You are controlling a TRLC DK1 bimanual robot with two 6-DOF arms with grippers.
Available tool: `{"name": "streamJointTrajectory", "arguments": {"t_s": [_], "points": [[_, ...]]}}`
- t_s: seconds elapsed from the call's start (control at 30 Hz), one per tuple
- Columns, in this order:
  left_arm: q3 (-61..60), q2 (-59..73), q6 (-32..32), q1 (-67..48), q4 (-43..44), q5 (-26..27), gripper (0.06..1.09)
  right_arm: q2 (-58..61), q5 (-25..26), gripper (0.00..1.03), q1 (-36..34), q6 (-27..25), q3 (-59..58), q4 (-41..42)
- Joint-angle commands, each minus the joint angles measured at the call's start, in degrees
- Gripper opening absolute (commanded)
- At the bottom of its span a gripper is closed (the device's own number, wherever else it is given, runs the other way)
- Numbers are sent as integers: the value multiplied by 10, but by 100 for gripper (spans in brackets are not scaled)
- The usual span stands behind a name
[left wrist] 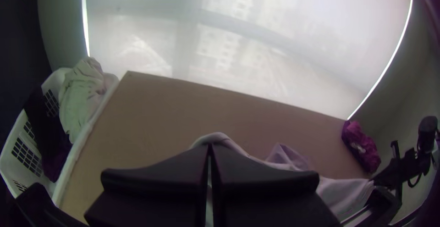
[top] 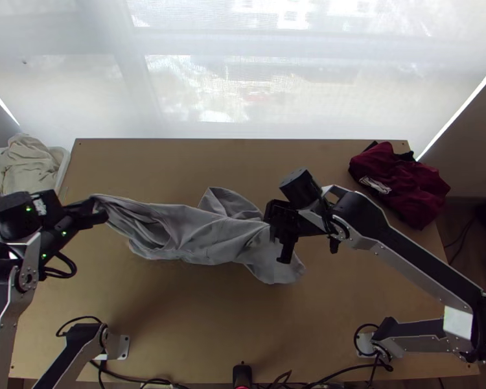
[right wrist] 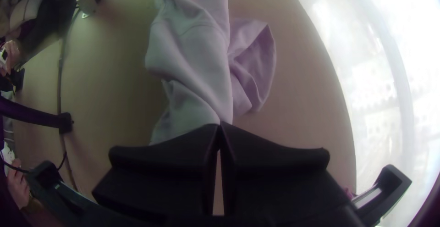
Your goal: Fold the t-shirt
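Observation:
The grey t-shirt is stretched lengthwise between both grippers, bunched into a long strip with loose folds. My left gripper is shut on its left end, which looks raised off the table. At the other end, my right gripper is shut on the cloth, and a part of it spreads out below and past the fingers. A flap sticks out on the window side. In the left wrist view the left gripper pinches the shirt. The right wrist view has the shirt running away from the right gripper.
A white basket with light and dark cloth stands at the table's left edge. Dark red clothing lies bunched at the far right corner. Cables run along the near edge of the wooden table.

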Motion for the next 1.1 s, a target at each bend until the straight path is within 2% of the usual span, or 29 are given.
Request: {"name": "streamJointTrajectory", "arguments": {"t_s": [0.0, 0.17, 0.33, 0.37, 0.4, 0.43, 0.47, 0.53, 0.57, 0.83, 1.07], "points": [[-93, 43, -3, -56, 58, -6, 9, 42, -14, 3, -88, -1, -119, 152], [-35, 121, -3, -37, 100, -14, 9, 45, -13, 3, -156, 5, -154, 234], [21, 212, -3, -43, 122, -13, 9, 80, -14, 6, -215, 2, -169, 246], [27, 228, -5, -46, 126, -13, 9, 85, -14, 13, -223, 2, -174, 250], [33, 243, -8, -49, 128, -13, 9, 88, -14, 27, -228, 4, -181, 253], [36, 255, -15, -54, 130, -13, 9, 90, -14, 47, -231, 6, -187, 259], [40, 265, -16, -59, 132, -13, 9, 89, -14, 62, -234, 11, -194, 266], [44, 280, -22, -69, 134, -13, 9, 86, -14, 81, -233, 12, -199, 267], [44, 283, -23, -75, 136, -13, 9, 79, -14, 85, -230, 12, -201, 267], [43, 286, -27, -89, 135, -14, 9, -1, -7, 86, -128, -10, -220, 269], [37, 268, -28, -85, 125, -14, 9, -35, 2, 86, -75, -11, -255, 268]]}}
